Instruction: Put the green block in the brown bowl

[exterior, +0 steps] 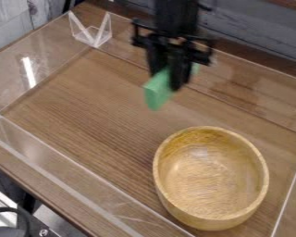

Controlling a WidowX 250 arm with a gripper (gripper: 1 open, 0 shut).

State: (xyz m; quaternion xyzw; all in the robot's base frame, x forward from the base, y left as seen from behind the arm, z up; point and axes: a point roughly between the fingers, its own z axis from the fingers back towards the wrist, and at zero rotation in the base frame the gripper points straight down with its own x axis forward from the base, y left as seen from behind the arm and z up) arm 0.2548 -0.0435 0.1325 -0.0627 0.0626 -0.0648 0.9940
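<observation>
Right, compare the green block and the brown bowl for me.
The green block is a small, slim bar, while the bowl is large and round. The block is bright green; the bowl is light brown. The block is held up in the gripper, whereas the bowl sits on the table.

Clear plastic thing (93, 31) top L; dark cable (15, 212) btm L, off wood tabletop (82, 125).

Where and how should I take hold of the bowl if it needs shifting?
Probably pinch the brown bowl by its thick raised rim, on the left of the picture, coming from above, one finger inside and one outside; it sits upright and open, and the rim stands exposed there.
</observation>
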